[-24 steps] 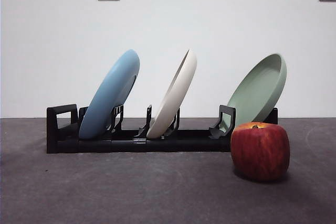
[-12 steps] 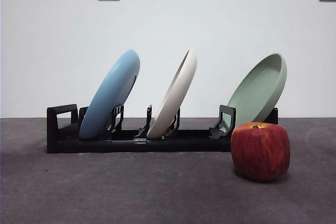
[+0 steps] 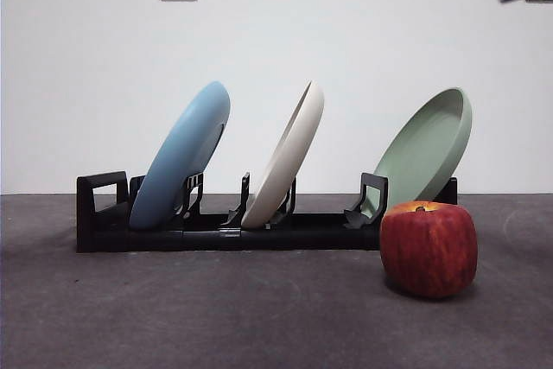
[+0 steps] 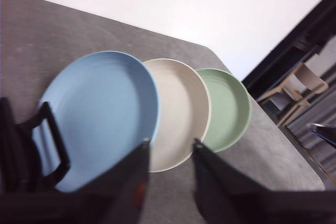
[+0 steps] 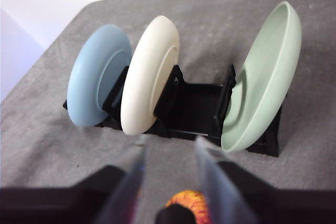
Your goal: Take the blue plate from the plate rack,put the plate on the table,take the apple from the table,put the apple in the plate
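**Before any grasp, both arms wait high**

While the left gripper [image 4: 169, 148] hangs with jaws spread, it should pinch the blue plate's [image 3: 181, 155] raised rim at 12 o'clock. That matte, shallow disc leans in the slotted black plate rack [image 3: 97, 213]. At 4 o'clock, the blocky red apple [image 3: 429, 248] rests on the table [image 3: 216, 317], below the spread right gripper [image 5: 169, 148].

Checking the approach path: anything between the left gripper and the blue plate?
Nothing visible. The left gripper, jaws open, hangs above the blue plate, which leans in the rack at one end, beside the cream plate.
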`<move>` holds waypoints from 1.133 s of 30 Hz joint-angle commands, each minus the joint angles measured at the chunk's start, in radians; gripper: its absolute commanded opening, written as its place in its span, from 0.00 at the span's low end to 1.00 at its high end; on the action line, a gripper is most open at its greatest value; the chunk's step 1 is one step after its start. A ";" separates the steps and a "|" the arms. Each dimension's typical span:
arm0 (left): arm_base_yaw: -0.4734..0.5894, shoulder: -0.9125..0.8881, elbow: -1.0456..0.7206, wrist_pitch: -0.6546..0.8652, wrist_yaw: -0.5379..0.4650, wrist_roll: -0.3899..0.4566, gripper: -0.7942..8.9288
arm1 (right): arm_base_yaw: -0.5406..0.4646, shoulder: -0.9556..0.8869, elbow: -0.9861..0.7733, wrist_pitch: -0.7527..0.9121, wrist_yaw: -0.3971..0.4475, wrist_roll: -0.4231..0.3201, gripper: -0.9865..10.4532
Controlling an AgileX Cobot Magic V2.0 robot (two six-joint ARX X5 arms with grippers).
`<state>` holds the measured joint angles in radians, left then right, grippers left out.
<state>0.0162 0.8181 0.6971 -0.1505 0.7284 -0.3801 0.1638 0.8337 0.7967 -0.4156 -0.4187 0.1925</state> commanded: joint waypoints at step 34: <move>-0.402 0.898 0.774 -0.449 -0.465 0.279 0.34 | 0.002 -0.001 0.003 -0.048 0.002 -0.011 0.39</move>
<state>-0.3851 1.7138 1.4723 -0.6056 0.2642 -0.1143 0.1638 0.8337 0.7967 -0.4656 -0.4183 0.1902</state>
